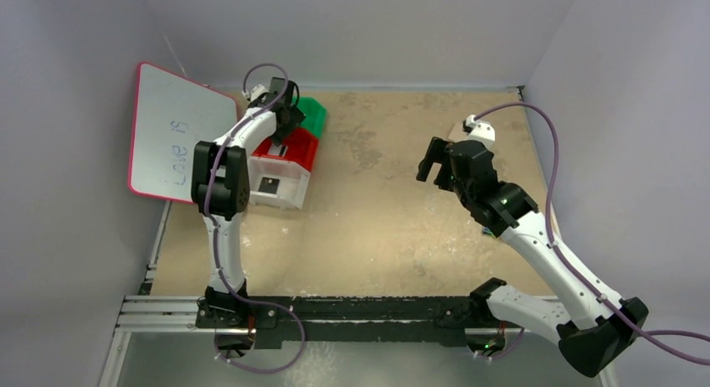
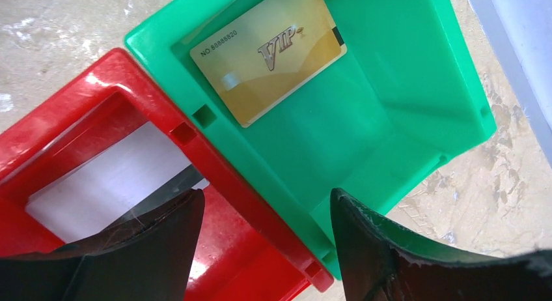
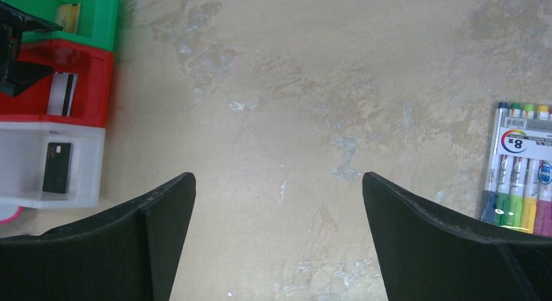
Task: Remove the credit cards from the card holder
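Left wrist view: left end effector (image 2: 265,197) hung over the shared wall of the green bin (image 2: 403,86) and the red bin (image 2: 97,86), fingers apart, nothing between them. The gold card (image 2: 268,53) lay flat in the green bin at 12 o'clock from the fingertips, with its long axis running 8 to 2 o'clock. The pale striped card (image 2: 110,184) lay in the red bin at 9 o'clock, partly under the left finger.

Right wrist view: right end effector (image 3: 278,177) was spread wide and empty above the bare surface (image 3: 293,86). The marker pack (image 3: 521,164) was at 3 o'clock and the black card (image 3: 56,167) lay in the white bin (image 3: 19,144) at 9 o'clock.

I could find the card holder in the top external view, partly hidden by the right end effector. Judgement: the left arm was far nearer the three cards.
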Available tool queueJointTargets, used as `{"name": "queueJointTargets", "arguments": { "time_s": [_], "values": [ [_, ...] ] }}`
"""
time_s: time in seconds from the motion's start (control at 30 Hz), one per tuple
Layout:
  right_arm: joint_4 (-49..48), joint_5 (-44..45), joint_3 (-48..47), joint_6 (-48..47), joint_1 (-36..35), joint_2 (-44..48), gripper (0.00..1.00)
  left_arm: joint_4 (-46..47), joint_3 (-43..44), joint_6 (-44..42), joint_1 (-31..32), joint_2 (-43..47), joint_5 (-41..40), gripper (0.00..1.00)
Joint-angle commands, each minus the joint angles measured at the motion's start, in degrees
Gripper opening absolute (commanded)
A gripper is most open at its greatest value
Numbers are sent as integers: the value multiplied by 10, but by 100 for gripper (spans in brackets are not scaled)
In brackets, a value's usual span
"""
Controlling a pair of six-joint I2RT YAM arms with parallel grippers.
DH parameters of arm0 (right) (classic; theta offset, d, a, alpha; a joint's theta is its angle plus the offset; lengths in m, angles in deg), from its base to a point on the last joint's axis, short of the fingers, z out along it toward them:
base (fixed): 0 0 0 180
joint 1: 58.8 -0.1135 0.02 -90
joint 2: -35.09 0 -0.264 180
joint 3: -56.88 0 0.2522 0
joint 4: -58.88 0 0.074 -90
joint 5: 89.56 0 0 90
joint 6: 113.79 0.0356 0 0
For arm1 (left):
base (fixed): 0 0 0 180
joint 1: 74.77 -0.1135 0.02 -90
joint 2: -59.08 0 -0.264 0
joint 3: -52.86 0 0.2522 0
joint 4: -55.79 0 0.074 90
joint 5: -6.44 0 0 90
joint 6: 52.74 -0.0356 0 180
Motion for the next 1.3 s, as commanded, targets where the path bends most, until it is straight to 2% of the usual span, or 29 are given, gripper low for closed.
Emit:
{"name": "queueJointTargets", "arguments": {
  "time_s": [0.0, 0.3, 0.67, 0.9, 1.27],
  "values": [
    [-2, 23, 1, -7, -2, 8, 100, 0, 38, 8, -3, -15, 19, 69],
    [-11, 21, 12, -6, -1, 4, 100, -20, 78, -73, 32, -44, 82, 67],
    [-7, 36, 20, 8, -2, 16, 100, -47, 103, -159, 106, -53, 98, 64],
    [22, 102, 26, 41, -1, 37, 100, -34, 97, -189, 172, -57, 120, 64],
    [74, 187, 30, 95, -1, 124, 100, -41, 106, -222, 226, -71, 142, 60]
  ]
}}
